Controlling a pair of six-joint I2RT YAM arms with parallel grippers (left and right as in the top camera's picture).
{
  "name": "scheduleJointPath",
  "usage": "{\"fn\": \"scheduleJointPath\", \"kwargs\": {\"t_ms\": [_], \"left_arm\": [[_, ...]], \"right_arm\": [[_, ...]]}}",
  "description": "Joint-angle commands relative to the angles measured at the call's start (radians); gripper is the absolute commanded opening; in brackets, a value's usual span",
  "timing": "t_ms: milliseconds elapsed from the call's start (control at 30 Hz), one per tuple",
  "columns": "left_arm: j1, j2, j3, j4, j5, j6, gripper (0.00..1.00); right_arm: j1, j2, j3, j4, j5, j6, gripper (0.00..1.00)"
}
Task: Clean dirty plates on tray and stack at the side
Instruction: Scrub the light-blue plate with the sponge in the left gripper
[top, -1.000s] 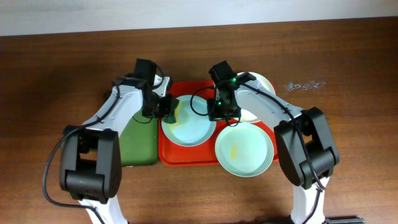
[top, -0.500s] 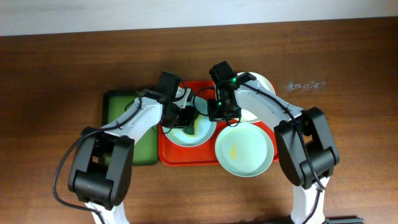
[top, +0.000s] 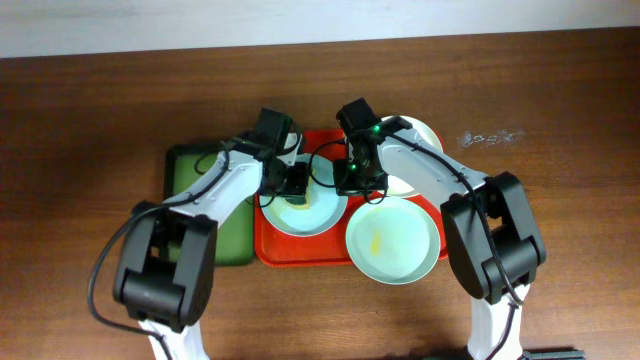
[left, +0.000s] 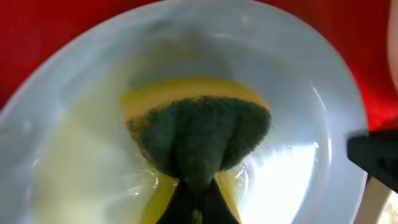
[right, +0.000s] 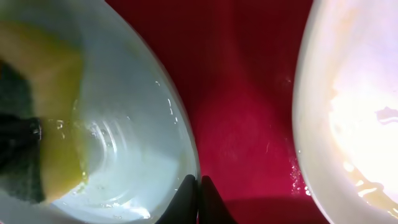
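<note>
The left claw (left: 196, 202) is clamped shut on a sponge (left: 199, 134), pressing it into the plate (top: 318, 212) by the tray's (top: 300, 252) left edge to scrub. The right claw (right: 199, 196) pinches that plate's rim, probably steadying it.

This is looking like a robotics lab staging a dishwashing trial, not a home kitchen. A white-and-black left arm (top: 215, 190) and right arm (top: 440, 175) are standing at the near edge of a dark wood-grain desk (top: 80, 110), trailing black cables (top: 94, 285). A plain pale wall (top: 300, 20) is running behind it. A red tray (top: 300, 250) of plates (top: 392, 240) and a green tray (top: 225, 235) are sitting between the arms.
</note>
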Motion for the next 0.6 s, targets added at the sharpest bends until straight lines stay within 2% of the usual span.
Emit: {"fn": "scheduleJointPath", "kwargs": {"t_ms": [0,33,133,167,267,400,567], "left_arm": [[-0.003,0.061,-0.004,-0.004,0.070,-0.005,0.00],[-0.003,0.062,-0.004,-0.004,0.125,-0.001,0.00],[-0.003,0.060,0.000,0.010,0.432,0.101,0.00],[-0.001,0.053,0.013,-0.008,0.439,0.100,0.00],[0.001,-0.016,0.061,-0.071,0.336,0.101,0.00],[-0.001,-0.163,0.064,-0.122,0.101,0.099,0.00],[-0.001,-0.162,0.061,-0.171,0.026,0.099,0.00]], "right_arm": [[0.005,-0.011,-0.001,-0.003,-0.009,-0.007,0.04],[0.005,-0.011,-0.001,-0.002,-0.009,-0.007,0.04],[0.005,-0.011,-0.001,-0.003,-0.009,-0.007,0.04],[0.005,-0.011,-0.001,-0.003,-0.009,-0.007,0.04],[0.005,-0.011,-0.001,-0.003,-0.009,-0.007,0.04],[0.005,-0.011,-0.001,-0.003,-0.009,-0.007,0.04],[0.005,-0.011,-0.003,-0.009,-0.009,-0.007,0.04]]}}
